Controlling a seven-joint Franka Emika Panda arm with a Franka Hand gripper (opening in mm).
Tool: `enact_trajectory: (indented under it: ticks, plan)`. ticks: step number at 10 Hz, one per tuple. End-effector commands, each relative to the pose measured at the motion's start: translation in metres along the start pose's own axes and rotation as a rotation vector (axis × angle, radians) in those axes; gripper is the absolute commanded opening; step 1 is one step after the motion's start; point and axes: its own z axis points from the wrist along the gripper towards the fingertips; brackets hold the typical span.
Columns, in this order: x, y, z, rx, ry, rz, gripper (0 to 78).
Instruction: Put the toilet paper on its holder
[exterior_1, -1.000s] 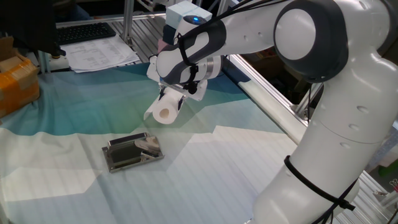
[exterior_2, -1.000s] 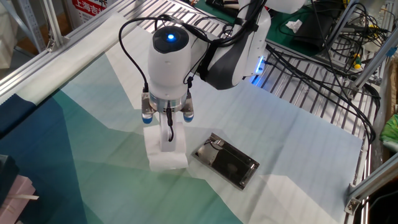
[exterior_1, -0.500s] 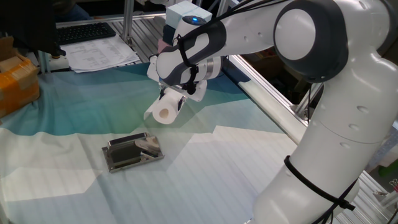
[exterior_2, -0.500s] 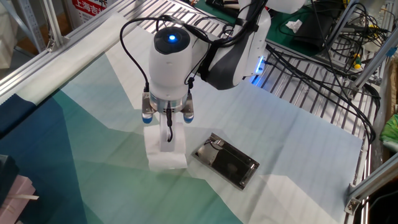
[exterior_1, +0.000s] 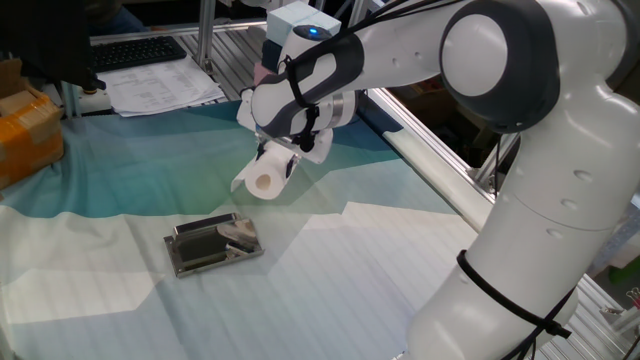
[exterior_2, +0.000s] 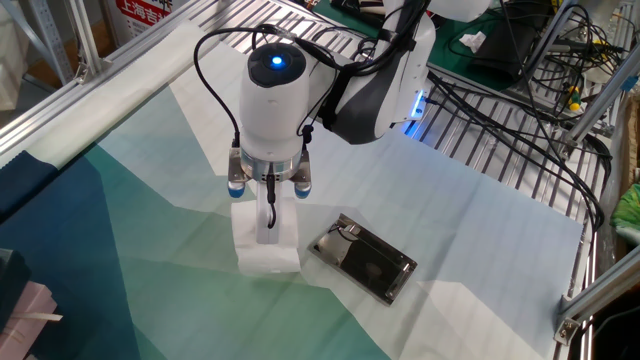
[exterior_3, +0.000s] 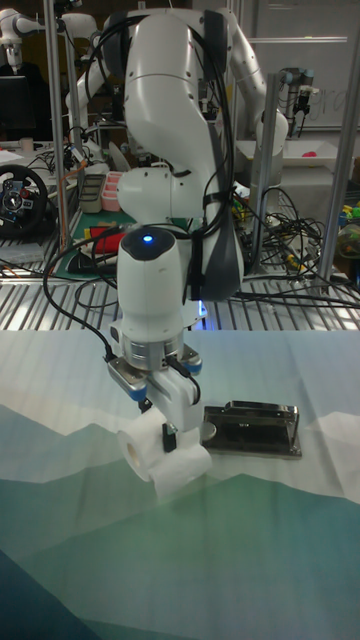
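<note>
The toilet paper (exterior_1: 262, 180) (exterior_2: 266, 243) (exterior_3: 166, 455) is a white roll held tilted just above the cloth, its hollow core facing the front left in one fixed view. My gripper (exterior_1: 277, 158) (exterior_2: 267, 222) (exterior_3: 165, 421) is shut on it, one finger lying over its outer side. The holder (exterior_1: 211, 243) (exterior_2: 364, 257) (exterior_3: 250, 429) is a flat silver plate with a dark centre and a short bar, lying on the cloth a short way from the roll, apart from it.
A teal and white cloth (exterior_1: 120, 160) covers the table. Papers and a keyboard (exterior_1: 150, 70) lie at the back, an orange box (exterior_1: 25, 130) at the left. Metal rails (exterior_2: 480, 150) and cables run along the table's edges.
</note>
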Motion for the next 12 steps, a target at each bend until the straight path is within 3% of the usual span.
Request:
enact_trajectory:
  ticks: [1, 6, 12]
  plan:
    - [0.012, -0.013, 0.007, -0.007, -0.015, 0.038, 1.3]
    - [0.026, -0.031, 0.009, -0.01, -0.021, 0.073, 1.3]
    - [0.035, -0.041, 0.005, -0.04, -0.041, 0.334, 1.3]
